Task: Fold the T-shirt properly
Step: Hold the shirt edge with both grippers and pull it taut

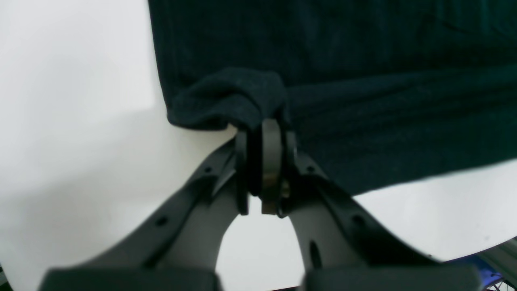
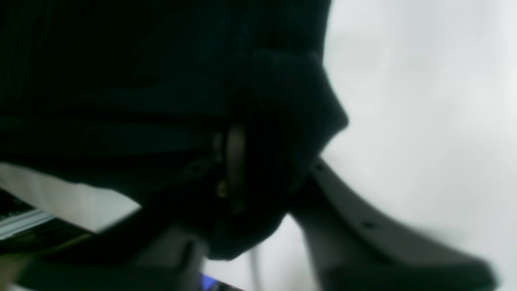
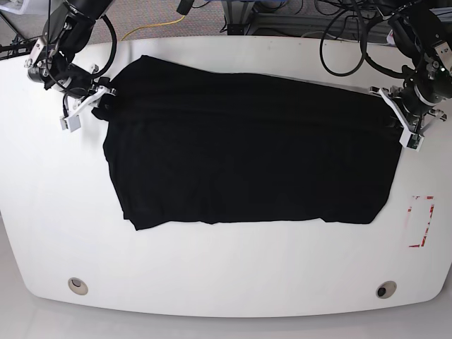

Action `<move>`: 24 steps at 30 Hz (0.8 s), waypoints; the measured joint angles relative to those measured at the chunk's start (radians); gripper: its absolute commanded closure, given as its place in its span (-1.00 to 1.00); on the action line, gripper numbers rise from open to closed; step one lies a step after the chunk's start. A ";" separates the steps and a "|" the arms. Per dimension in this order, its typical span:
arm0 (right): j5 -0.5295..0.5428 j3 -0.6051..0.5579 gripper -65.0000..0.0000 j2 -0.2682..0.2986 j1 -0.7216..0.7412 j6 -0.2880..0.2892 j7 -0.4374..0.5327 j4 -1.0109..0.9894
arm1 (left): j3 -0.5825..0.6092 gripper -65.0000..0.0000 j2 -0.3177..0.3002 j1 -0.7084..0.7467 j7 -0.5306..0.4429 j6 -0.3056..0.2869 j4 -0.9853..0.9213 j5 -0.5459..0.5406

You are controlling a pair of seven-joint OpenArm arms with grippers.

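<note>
letting go unevenly could skew the t-shirt (image 3: 247, 152): left gripper (image 1: 262, 133) clamps its edge, right gripper (image 2: 242, 161) grip unclear in blur

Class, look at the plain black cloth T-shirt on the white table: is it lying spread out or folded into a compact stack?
Spread out. The plain black cloth T-shirt lies wide and flat across the white table, no compact stack.

base view overhead, whole table (image 3: 233, 296); wrist views close, sharing t-shirt (image 3: 247, 155) edges
</note>
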 measured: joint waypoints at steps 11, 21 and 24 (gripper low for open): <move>0.225 0.002 -0.45 -0.002 -0.150 0.000 0.004 0.026 | -0.002 0.97 -0.002 0.019 0.000 0.000 0.000 0.003; 0.283 0.003 -0.45 -0.002 -0.264 0.001 0.024 0.032 | -0.002 0.97 -0.002 0.017 0.000 0.000 0.000 0.003; 0.315 0.000 -0.45 -0.005 -0.292 0.001 0.026 0.033 | -0.002 0.97 -0.002 0.018 0.000 0.000 0.000 0.003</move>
